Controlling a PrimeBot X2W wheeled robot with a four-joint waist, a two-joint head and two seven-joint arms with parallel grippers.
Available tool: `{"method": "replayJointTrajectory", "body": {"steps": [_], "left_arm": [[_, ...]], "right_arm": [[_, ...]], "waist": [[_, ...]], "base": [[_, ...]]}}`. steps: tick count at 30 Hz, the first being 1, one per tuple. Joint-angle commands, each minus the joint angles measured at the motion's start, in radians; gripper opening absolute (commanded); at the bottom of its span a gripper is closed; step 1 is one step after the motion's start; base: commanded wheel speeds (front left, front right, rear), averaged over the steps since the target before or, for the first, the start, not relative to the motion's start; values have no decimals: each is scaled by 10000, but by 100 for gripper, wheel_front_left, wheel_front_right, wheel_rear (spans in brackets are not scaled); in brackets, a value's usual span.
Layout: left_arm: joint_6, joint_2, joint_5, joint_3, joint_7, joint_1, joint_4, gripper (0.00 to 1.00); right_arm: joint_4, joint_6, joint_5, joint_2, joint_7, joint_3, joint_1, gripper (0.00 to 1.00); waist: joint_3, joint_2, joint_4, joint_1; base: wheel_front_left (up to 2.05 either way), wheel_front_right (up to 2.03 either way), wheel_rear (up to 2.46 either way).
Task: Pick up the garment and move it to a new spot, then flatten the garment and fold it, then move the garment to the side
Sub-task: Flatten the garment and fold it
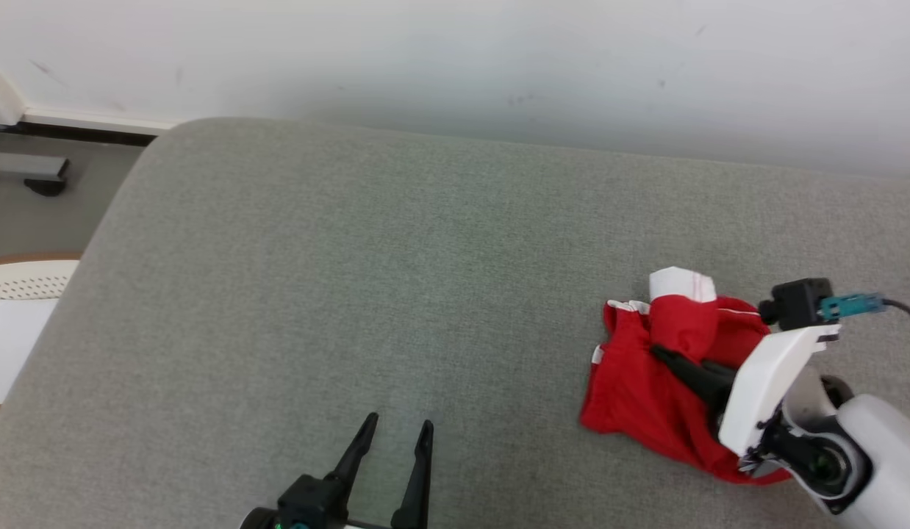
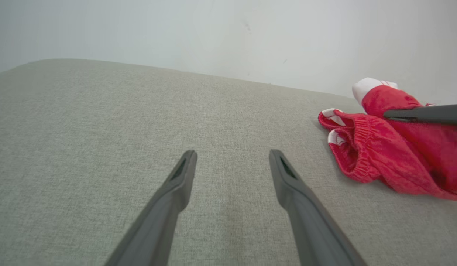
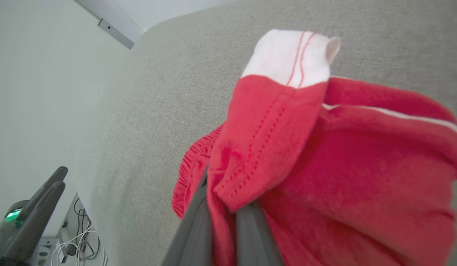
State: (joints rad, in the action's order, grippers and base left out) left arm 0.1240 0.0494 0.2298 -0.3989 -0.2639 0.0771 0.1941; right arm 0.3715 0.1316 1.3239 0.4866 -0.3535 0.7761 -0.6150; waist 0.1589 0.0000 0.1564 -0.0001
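The garment [image 1: 639, 382] is a pair of red shorts with white trim, bunched up at the right of the grey cushion [image 1: 352, 279]. My right gripper [image 1: 664, 356] is shut on a fold of it, and the pinched cloth stands up above the heap. In the right wrist view the red cloth [image 3: 324, 155] runs between both dark fingers [image 3: 193, 229] and hides the right one's tip. My left gripper [image 1: 398, 426] is open near the front edge, well left of the shorts, with nothing between its fingers. The left wrist view has the garment [image 2: 380, 151] at its right, beyond the open left gripper [image 2: 232, 155].
A pale wall [image 1: 499, 66] runs behind the cushion. Off the cushion's left edge lie bare floor, a dark bracket [image 1: 43, 180] and a white perforated thing with a wooden rim [image 1: 21, 283]. Cables [image 3: 81, 236] hang below the cushion edge in the right wrist view.
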Motion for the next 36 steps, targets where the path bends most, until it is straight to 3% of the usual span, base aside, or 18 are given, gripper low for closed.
{"method": "replayJointTrajectory", "body": {"steps": [1, 2, 3, 4, 5, 13, 18, 26, 31, 36], "left_arm": [[40, 33, 126, -22, 3, 7, 51, 100], [73, 33, 136, -45, 3, -24, 77, 100], [85, 32, 162, -55, 3, -64, 106, 100], [95, 32, 167, -49, 3, -110, 132, 100], [111, 32, 160, -17, 3, -157, 149, 100], [60, 32, -107, 322, 3, -446, 269, 100], [-48, 32, -180, 611, 3, -601, 321, 100], [-221, 87, -421, 1178, 3, -1087, 219, 100], [-270, 88, -524, 1603, 3, -1454, -156, 100], [-316, 64, -633, 1902, 3, -1722, -536, 100]], "right_arm": [[171, -22, -232, -223, 8, -25, -21, 0], [288, -22, -404, -420, 14, -61, 16, 12], [354, -22, -591, -563, 49, -105, 56, 40], [374, -22, -720, -717, 117, -170, 126, 96], [397, -22, -822, -850, 117, -230, 228, 100], [-730, -22, -1058, -1830, 94, -824, 974, 100], [-1829, -22, -1403, -2053, 513, -1247, 1708, 100], [-3287, -22, -3887, -915, 2248, -2476, 3201, 100], [-3228, -22, -5847, -240, 3562, -3613, 4283, 100], [-2785, -22, -6846, -260, 4616, -4816, 5223, 100]], "waist": [[-68, 0, 91, 1], [-102, 0, 124, 1], [-147, 0, 143, 1], [-198, 0, 149, 1], [-247, 0, 143, 1], [-661, 0, -294, 1], [-1000, 0, -626, 1], [-1472, 0, -1172, 1], [-1642, 0, -1469, 1], [-1729, 0, -1597, 1]], "base": [[0, 0, 0], [0, 0, 0], [0, 0, 0], [0, 0, 0], [0, 0, 0], [0, 0, 0], [0, 0, 0], [0, 0, 0], [0, 0, 0], [0, 0, 0]]}}
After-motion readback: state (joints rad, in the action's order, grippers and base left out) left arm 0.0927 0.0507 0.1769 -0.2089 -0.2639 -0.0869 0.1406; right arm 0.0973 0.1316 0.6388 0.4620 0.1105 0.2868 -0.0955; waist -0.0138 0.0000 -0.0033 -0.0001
